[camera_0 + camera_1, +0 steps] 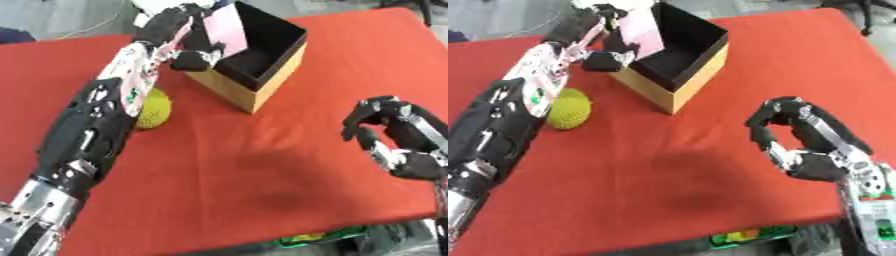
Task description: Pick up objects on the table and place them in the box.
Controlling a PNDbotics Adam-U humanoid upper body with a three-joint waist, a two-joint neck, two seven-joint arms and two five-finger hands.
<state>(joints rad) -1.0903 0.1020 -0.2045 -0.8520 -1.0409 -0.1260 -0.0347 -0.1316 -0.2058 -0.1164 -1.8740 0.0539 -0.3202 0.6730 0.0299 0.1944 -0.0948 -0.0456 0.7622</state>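
Up in the upper left of the frame, the left hand point(592, 25) is curled round a flat pink card-like object point(642, 31), its fingers point(199, 56) pinching it right over the near-left rim of the open square cardboard box with the black lining point(262, 75). The pink piece is held tilted above the box's rim. The box itself sits on the red-covered bench point(262, 165), upper centre. Just left of it, beside the long black forearm, a yellow-green bumpy ball point(568, 108) rests on the red cloth, well clear of the box. Over at the right edge of the frame, the right hand point(798, 135) hovers above the bench with its fingers bent inward, holding nothing.
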